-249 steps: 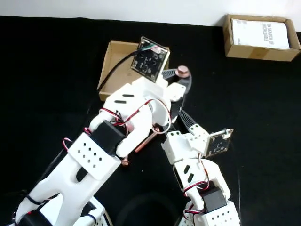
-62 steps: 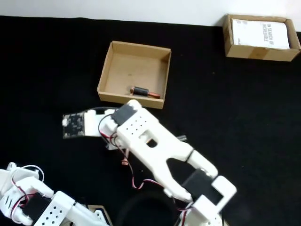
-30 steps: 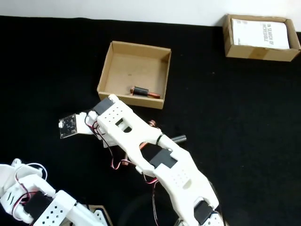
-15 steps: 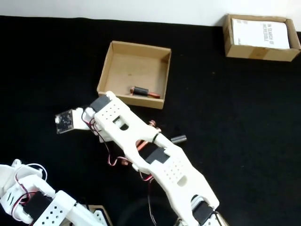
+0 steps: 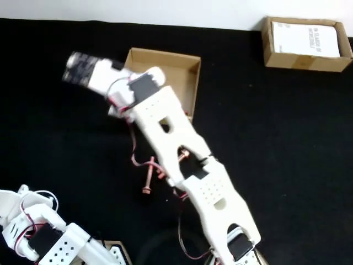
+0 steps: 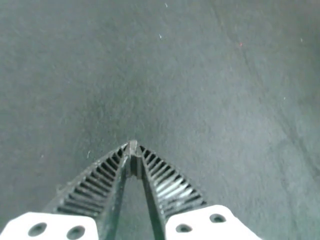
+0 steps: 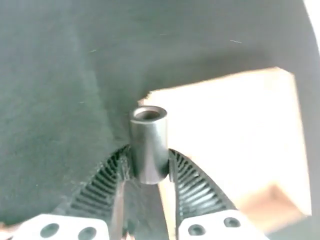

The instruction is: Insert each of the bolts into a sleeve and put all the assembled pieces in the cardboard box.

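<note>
Your right gripper (image 7: 148, 152) is clamped on an upright sleeve (image 7: 148, 135) by the cardboard box (image 5: 165, 54), upper left of centre in the high view. The arm hides most of the box floor. A bolt (image 5: 149, 179) lies lower left of centre. Your left gripper (image 6: 132, 150) is pinched together over bare table (image 6: 200, 75).

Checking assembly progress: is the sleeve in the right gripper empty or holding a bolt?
Empty at its visible end: the sleeve shows an open hollow mouth; other end hidden.
</note>
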{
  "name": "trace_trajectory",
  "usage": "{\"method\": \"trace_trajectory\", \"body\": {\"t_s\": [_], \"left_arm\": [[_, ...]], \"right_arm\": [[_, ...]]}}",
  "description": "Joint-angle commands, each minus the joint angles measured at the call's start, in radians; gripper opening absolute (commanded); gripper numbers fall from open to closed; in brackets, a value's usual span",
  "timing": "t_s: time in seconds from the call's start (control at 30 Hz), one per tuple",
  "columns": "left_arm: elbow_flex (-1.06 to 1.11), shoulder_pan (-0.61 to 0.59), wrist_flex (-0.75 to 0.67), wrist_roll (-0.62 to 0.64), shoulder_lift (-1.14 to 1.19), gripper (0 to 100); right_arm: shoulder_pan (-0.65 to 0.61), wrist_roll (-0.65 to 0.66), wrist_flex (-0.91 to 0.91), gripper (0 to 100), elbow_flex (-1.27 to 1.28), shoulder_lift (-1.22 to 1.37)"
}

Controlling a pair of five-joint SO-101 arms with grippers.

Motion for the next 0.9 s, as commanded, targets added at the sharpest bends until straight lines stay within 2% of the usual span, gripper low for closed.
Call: {"method": "trace_trajectory", "body": {"t_s": [0.0, 0.1, 0.3, 0.5, 0.63, 0.73, 0.87], "left_arm": [[0.018, 0.067, 0.052, -0.005, -0.002, 1], [0.018, 0.108, 0.101, -0.005, -0.004, 1], [0.018, 0.131, 0.121, -0.003, -0.001, 1], [0.007, 0.228, 0.180, -0.005, -0.004, 1], [0.002, 0.300, 0.181, -0.005, -0.004, 1], [-0.038, 0.400, 0.232, -0.018, 0.004, 1], [-0.099, 0.565, 0.293, -0.040, 0.004, 1]], "right_arm": [[0.087, -0.092, 0.105, 0.8, -0.298, -0.018], [0.191, -0.141, 0.107, 0.6, -0.406, -0.070], [0.335, -0.143, 0.108, 0.6, -0.166, -0.390], [0.380, -0.152, 0.108, 0.6, 0.404, -0.860], [0.381, -0.276, 0.105, 0.6, 0.874, -1.201], [0.384, -0.356, 0.071, 0.6, 1.211, -1.426], [0.499, -0.460, -0.096, 0.6, 1.616, -1.693]]}}
